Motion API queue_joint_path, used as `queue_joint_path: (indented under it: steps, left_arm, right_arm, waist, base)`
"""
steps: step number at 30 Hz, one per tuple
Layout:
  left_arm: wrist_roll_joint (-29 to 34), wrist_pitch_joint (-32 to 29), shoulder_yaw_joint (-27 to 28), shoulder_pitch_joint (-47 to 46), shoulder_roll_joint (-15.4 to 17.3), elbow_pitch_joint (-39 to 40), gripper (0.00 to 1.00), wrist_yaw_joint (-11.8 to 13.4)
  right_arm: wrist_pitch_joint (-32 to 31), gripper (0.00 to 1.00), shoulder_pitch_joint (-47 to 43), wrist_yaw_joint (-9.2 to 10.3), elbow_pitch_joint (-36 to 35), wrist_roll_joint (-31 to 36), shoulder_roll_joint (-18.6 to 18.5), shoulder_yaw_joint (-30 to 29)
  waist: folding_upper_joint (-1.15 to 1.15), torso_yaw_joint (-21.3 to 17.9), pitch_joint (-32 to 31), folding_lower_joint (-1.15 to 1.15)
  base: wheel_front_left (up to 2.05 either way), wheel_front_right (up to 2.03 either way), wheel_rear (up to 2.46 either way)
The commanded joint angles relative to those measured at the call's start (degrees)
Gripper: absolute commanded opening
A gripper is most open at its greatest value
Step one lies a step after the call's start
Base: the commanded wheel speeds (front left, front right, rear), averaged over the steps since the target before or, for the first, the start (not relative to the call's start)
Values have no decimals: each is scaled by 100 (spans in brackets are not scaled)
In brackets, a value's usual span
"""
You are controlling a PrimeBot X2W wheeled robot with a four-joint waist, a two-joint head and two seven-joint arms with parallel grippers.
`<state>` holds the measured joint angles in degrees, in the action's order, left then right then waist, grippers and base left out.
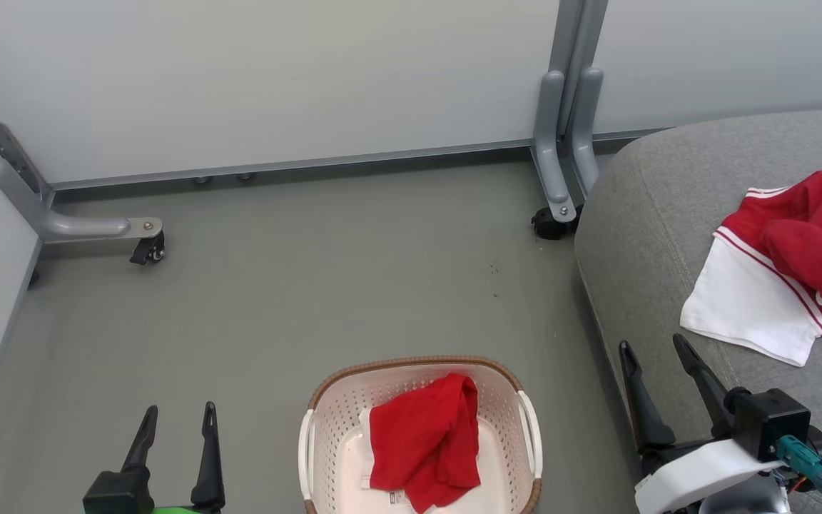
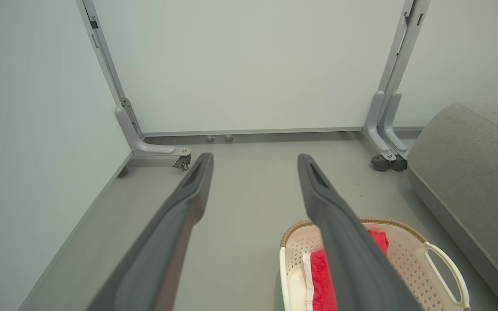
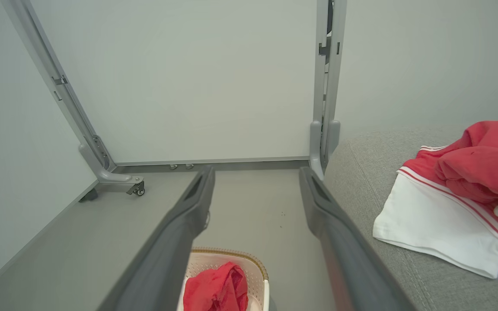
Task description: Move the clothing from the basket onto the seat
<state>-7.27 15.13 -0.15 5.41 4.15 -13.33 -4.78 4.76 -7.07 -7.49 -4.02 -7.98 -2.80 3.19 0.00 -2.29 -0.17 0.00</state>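
Clothing lies in two places. A crumpled red garment [image 1: 425, 439] sits inside the laundry basket [image 1: 320, 400] at the bottom centre of the head view, draped over the basket's pale bottom with a small white tag at its lower edge. A red-and-white garment [image 1: 775, 285] lies on the grey seat [image 1: 646, 214] at the right edge, with its white panel spread flat toward the lower left, its red part bunched above, and thin white stripes between the two. The basket stands on the grey floor [image 1: 311, 285] near the seat's rounded front edge, its brown braided rim and white side handles in plain sight. The left gripper [image 1: 180, 407] rises at the lower left, to the left of the basket and apart from it, its jaws parted with nothing between them. The right gripper [image 1: 651, 341] rises at the lower right over the seat's edge, below and left of the red-and-white garment without touching it; its jaws are likewise spread and hold nothing. Across the top of the frame, pale partition panels [image 1: 275, 71] stand on castered metal feet [image 1: 97, 227].
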Motion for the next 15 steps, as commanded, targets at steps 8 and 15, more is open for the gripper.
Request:
queue_joint_path:
  steps: [8,15]
  left_arm:
    - [72,2,42,-50,-57,-92,100,-52]
    - [201,2,-90,-201,-66,-151,100,-98]
  right_arm:
    - [-8,100,-93,0,38,-114,-17,-22]
    - [-45,100,-47,0,17,-80,-17,-18]
  waist:
    - [0,-18,-17,0]
    - [0,1,0,0]
  base:
    - [0,0,0]
    - [0,0,0]
